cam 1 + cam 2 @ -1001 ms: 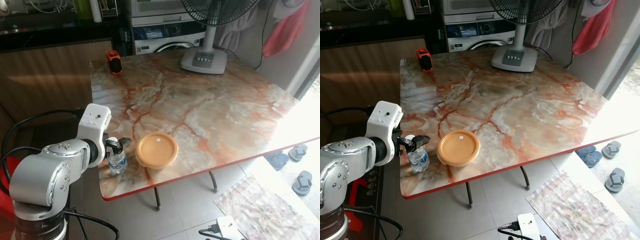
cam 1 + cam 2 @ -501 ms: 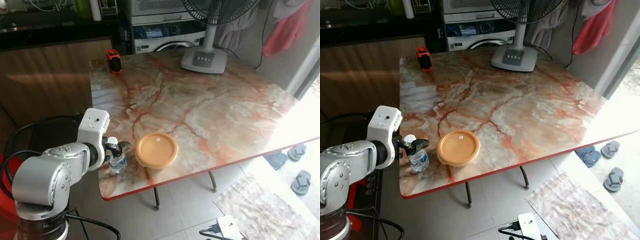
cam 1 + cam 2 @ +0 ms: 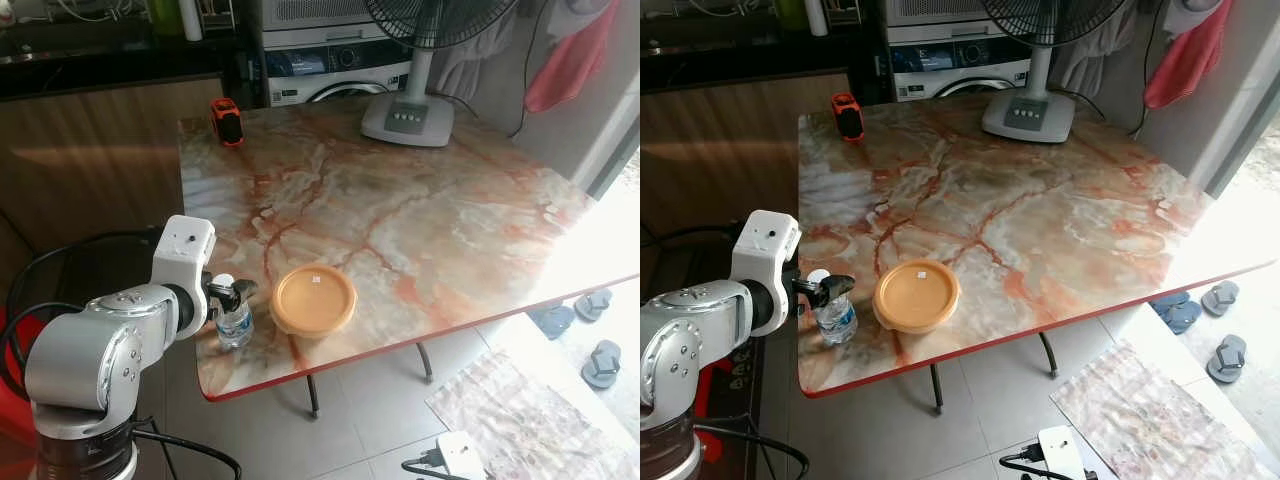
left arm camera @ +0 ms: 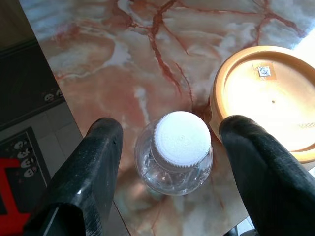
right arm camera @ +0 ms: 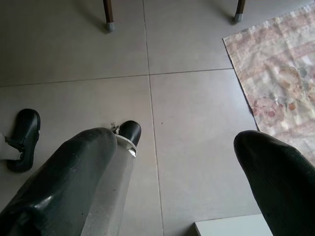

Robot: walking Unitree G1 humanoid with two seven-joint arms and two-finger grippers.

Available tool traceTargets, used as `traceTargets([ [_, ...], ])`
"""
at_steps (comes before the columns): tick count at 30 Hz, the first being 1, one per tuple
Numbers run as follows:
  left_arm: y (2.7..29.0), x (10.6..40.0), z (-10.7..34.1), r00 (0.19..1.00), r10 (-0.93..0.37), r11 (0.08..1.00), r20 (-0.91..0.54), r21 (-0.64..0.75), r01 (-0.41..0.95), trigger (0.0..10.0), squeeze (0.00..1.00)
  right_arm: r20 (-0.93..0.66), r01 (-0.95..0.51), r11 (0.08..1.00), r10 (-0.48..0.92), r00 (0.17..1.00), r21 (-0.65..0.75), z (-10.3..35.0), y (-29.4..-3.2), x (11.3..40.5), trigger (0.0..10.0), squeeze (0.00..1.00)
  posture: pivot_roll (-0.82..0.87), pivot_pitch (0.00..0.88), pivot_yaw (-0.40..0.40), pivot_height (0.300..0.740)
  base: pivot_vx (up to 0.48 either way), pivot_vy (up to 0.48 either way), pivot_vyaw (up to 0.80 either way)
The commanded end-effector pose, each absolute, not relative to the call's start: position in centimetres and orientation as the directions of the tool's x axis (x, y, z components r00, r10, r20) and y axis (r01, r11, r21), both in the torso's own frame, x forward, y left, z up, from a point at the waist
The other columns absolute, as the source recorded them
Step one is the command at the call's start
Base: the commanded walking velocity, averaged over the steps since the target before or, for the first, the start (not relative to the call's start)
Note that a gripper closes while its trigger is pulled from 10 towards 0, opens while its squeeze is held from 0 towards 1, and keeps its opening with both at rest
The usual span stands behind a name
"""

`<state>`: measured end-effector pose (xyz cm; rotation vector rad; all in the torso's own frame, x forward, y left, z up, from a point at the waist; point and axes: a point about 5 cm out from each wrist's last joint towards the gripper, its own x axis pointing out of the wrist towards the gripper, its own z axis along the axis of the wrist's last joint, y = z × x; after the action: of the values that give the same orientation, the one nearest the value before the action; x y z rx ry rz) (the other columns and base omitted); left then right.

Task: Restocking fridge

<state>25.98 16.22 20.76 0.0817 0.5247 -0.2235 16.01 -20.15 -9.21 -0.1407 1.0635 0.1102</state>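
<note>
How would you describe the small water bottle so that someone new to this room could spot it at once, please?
Find the marble-patterned table with the standing fan at its far side. At the near corner on the robot's left, beside the round orange lidded container, stands the small water bottle. It is the clear one with a white cap, between the open fingers of the left hand.

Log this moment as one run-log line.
left tool: open, straddling small clear white-capped water bottle | round orange lidded container: beside | right tool: open, idle
</note>
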Motion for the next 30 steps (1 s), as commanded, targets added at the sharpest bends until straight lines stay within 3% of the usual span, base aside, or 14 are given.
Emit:
traceTargets([
  [1, 16.54, 26.02, 20.59, 0.845, -0.174, 0.977, -0.505, 0.018, 0.212, 4.8, 0.0, -0.878, -0.165, 0.984, 0.019, 0.478, -0.069, -9.19, -20.33, 16.02, 10.0, 0.0, 0.12, 0.0, -0.036, 0.74, 0.0, 0.0, 0.0],
  [2, 16.52, 26.01, 20.46, 0.844, -0.173, 0.977, -0.508, 0.02, 0.213, 5.6, 0.0, -0.878, -0.165, 0.984, 0.019, 0.478, -0.068, -9.19, -20.35, 16.01, 10.0, 0.0, 0.12, 0.0, -0.038, 0.74, 0.0, 0.0, 0.0],
  [5, 16.44, 26.0, 20.35, 0.842, -0.177, 0.976, -0.51, 0.016, 0.216, 6.0, 0.0, -0.878, -0.167, 0.984, 0.02, 0.478, -0.069, -9.19, -20.36, 16.01, 10.0, 0.0, 0.12, 0.0, -0.038, 0.74, 0.0, 0.0, 0.0],
  [7, 16.33, 25.98, 20.25, 0.84, -0.18, 0.976, -0.511, 0.014, 0.217, 5.4, 0.0, -0.878, -0.163, 0.984, 0.02, 0.478, -0.066, -9.19, -20.37, 15.99, 10.0, 0.0, 0.12, 0.0, -0.038, 0.74, 0.0, 0.0, 0.0],
  [8, 16.32, 25.96, 20.21, 0.84, -0.179, 0.976, -0.513, 0.014, 0.217, 3.4, 0.0, -0.879, -0.165, 0.984, 0.02, 0.477, -0.067, -9.19, -20.37, 15.99, 10.0, 0.0, 0.12, 0.0, -0.038, 0.74, 0.0, 0.0, 0.0],
  [9, 16.35, 25.94, 20.13, 0.838, -0.178, 0.976, -0.516, 0.015, 0.216, 3.2, 0.0, -0.879, -0.166, 0.984, 0.02, 0.476, -0.067, -9.2, -20.37, 15.98, 10.0, 0.0, 0.12, 0.0, -0.038, 0.74, 0.0, 0.0, 0.0],
  [16, 16.39, 25.95, 20.04, 0.836, -0.172, 0.977, -0.522, 0.014, 0.21, 4.1, 0.0, -0.881, -0.168, 0.983, 0.019, 0.474, -0.069, -9.19, -20.38, 16.0, 10.0, 0.0, 0.12, 0.0, -0.037, 0.74, 0.0, 0.0, 0.0],
  [17, 16.39, 25.96, 20.04, 0.835, -0.172, 0.978, -0.522, 0.013, 0.21, 8.4, 0.0, -0.881, -0.168, 0.983, 0.019, 0.474, -0.069, -9.19, -20.37, 16.01, 10.0, 0.0, 0.12, 0.0, -0.037, 0.74, 0.0, 0.0, 0.0],
  [18, 16.37, 25.97, 20.02, 0.834, -0.175, 0.977, -0.523, 0.011, 0.212, 9.8, 0.0, -0.881, -0.17, 0.983, 0.02, 0.473, -0.069, -9.19, -20.36, 16.02, 10.0, 0.0, 0.12, 0.0, -0.036, 0.74, 0.0, 0.0, 0.0],
  [24, 16.29, 25.96, 19.92, 0.831, -0.179, 0.977, -0.526, 0.007, 0.214, 10.0, 0.0, -0.879, -0.168, 0.983, 0.022, 0.476, -0.067, -9.19, -20.34, 16.01, 10.0, 0.0, 0.12, 0.0, -0.035, 0.74, 0.0, 0.0, 0.0],
  [25, 16.29, 25.95, 19.9, 0.831, -0.179, 0.977, -0.527, 0.006, 0.215, 9.3, 0.0, -0.88, -0.169, 0.983, 0.022, 0.475, -0.067, -9.19, -20.34, 16.01, 10.0, 0.0, 0.12, 0.0, -0.035, 0.74, 0.0, 0.0, 0.0],
  [27, 16.36, 25.94, 19.83, 0.83, -0.176, 0.977, -0.53, 0.007, 0.212, 4.4, 0.0, -0.88, -0.17, 0.983, 0.023, 0.474, -0.066, -9.19, -20.33, 16.01, 10.0, 0.0, 0.12, 0.0, -0.035, 0.74, 0.0, 0.0, 0.0],
  [29, 16.39, 25.93, 19.79, 0.829, -0.176, 0.977, -0.531, 0.007, 0.212, 4.4, 0.0, -0.88, -0.17, 0.983, 0.023, 0.474, -0.066, -9.19, -20.33, 16.01, 10.0, 0.0, 0.12, 0.0, -0.034, 0.74, 0.0, 0.0, 0.0],
  [30, 16.41, 25.91, 19.76, 0.829, -0.174, 0.978, -0.532, 0.008, 0.211, 0.9, 0.0, -0.881, -0.169, 0.983, 0.022, 0.473, -0.066, -9.19, -20.33, 16.01, 10.0, 0.0, 0.12, 0.0, -0.034, 0.74, 0.0, 0.0, 0.0],
])
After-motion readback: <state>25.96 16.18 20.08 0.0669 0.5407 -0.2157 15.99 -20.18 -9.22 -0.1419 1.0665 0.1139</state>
